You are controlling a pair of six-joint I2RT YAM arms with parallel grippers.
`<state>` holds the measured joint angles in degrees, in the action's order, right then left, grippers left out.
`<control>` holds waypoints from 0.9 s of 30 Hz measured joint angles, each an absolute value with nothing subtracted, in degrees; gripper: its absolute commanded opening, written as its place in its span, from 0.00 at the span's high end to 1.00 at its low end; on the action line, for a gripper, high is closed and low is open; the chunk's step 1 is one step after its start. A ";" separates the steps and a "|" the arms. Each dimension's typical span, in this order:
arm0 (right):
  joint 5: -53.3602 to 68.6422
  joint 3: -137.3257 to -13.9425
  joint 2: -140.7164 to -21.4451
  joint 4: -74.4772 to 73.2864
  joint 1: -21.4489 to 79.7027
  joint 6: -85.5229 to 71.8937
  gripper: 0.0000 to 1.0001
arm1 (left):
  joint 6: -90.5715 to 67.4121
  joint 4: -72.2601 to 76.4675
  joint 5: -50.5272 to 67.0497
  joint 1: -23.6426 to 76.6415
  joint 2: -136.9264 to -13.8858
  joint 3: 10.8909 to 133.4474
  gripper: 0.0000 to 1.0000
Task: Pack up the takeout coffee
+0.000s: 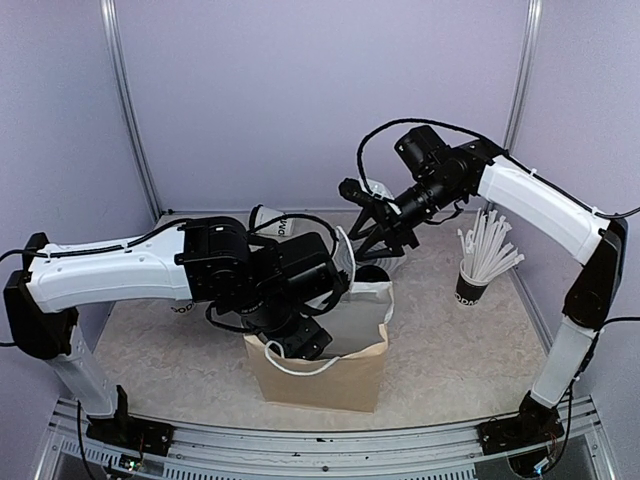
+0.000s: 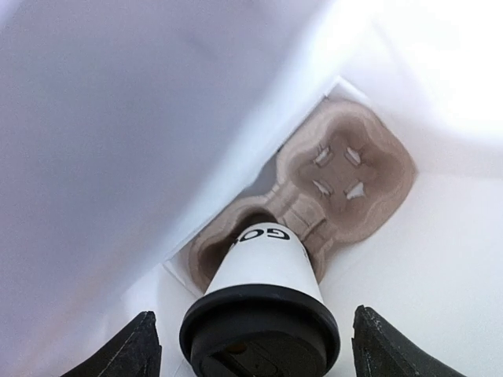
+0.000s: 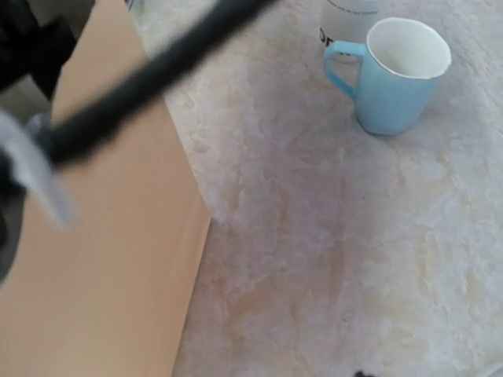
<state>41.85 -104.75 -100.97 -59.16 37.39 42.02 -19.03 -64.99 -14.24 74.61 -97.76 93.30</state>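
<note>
The takeout coffee [image 2: 263, 271], a white tapered cup with black lettering and a black lid [image 2: 259, 334], stands inside the paper bag [image 1: 320, 380]. Its base sits in one pocket of a brown pulp cup carrier [image 2: 346, 169] on the bag's white floor. My left gripper [image 2: 253, 334] reaches down into the bag and is open, one finger on each side of the lid with a gap on both sides. My right gripper [image 1: 385, 235] hovers at the bag's back rim. Its fingers do not show in the right wrist view, but the top view shows them part open.
A paper cup full of white straws [image 1: 470, 285] stands at the right. White cups [image 1: 270, 222] lie at the back, behind the left arm. A light-blue mug [image 3: 397, 75] stands on the table beyond the bag's brown side [image 3: 94, 236], with a white cup [image 3: 346, 16] behind it.
</note>
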 measured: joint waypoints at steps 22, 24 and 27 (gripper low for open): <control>38.72 -108.95 -100.79 -62.48 34.04 41.98 0.45 | -10.63 -65.34 -4.43 71.18 -91.70 106.45 0.32; 38.70 -108.95 -100.79 -62.65 33.98 41.95 0.45 | -9.54 -65.17 -4.29 70.72 -90.78 106.48 0.28; 38.70 -108.92 -100.66 -62.81 33.93 41.93 0.45 | -7.70 -63.75 -5.19 68.31 -90.00 105.36 0.29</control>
